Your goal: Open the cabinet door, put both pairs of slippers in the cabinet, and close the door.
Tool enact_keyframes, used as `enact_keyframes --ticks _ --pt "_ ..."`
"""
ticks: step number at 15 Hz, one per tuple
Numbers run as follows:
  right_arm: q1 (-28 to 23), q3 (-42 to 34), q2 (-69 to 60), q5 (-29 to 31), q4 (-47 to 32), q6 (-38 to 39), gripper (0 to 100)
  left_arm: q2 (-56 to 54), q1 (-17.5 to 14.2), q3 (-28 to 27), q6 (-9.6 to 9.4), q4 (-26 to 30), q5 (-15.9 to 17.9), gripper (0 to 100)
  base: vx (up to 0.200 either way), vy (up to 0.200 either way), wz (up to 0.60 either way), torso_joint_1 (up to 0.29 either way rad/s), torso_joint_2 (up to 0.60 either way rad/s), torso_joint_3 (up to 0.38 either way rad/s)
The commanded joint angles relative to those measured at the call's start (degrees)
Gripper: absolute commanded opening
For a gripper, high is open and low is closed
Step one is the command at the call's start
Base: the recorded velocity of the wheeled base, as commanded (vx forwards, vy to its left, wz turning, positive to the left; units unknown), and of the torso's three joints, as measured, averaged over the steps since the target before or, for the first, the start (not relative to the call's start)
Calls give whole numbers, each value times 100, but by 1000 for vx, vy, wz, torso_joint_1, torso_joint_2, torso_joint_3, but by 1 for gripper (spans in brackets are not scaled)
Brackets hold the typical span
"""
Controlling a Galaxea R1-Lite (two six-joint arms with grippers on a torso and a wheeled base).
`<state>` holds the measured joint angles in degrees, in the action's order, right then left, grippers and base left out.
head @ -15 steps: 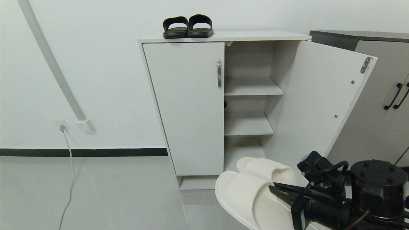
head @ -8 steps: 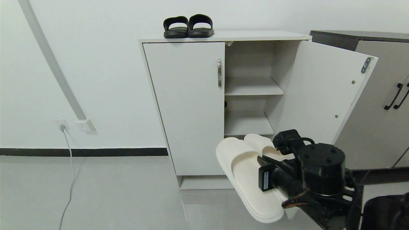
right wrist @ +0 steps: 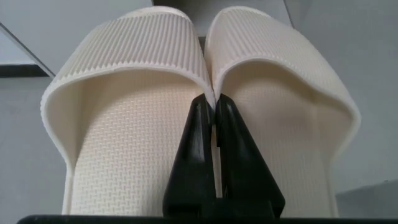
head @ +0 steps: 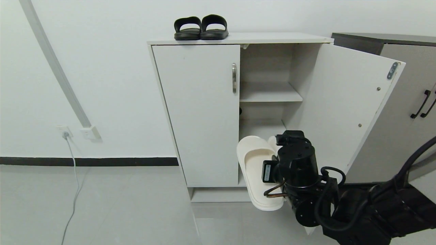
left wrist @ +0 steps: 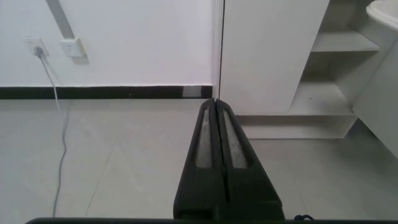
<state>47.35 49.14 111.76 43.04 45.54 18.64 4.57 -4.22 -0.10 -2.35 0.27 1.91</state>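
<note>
The cabinet [head: 196,115] stood with its right-hand door [head: 340,109] swung open and its left door closed. The white slippers [head: 253,170] were held side by side at the open side, toes at the lower compartment. The black slippers [head: 201,29] rested on the cabinet top. The right tool [right wrist: 215,109] was clamped on the white slippers' adjoining inner walls. The left tool [left wrist: 219,124] was closed, empty, above the floor [left wrist: 124,168].
</note>
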Motion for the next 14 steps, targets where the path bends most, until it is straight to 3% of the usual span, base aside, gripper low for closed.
enact_keyframes --ticks 1,6,14 --pt "-6 8 47 11 7 -9 0 35 -9 1 -2 0 2 0 0 -200 0 2 -2 2" --pt "-94 78 197 -33 200 -414 0 35 -9 1 59 0 2 0 0 0 0 0 0 0" --pt "-780 -19 900 -912 1668 -1301 0 35 -9 1 59 0 2 0 0 0 0 0 0 0"
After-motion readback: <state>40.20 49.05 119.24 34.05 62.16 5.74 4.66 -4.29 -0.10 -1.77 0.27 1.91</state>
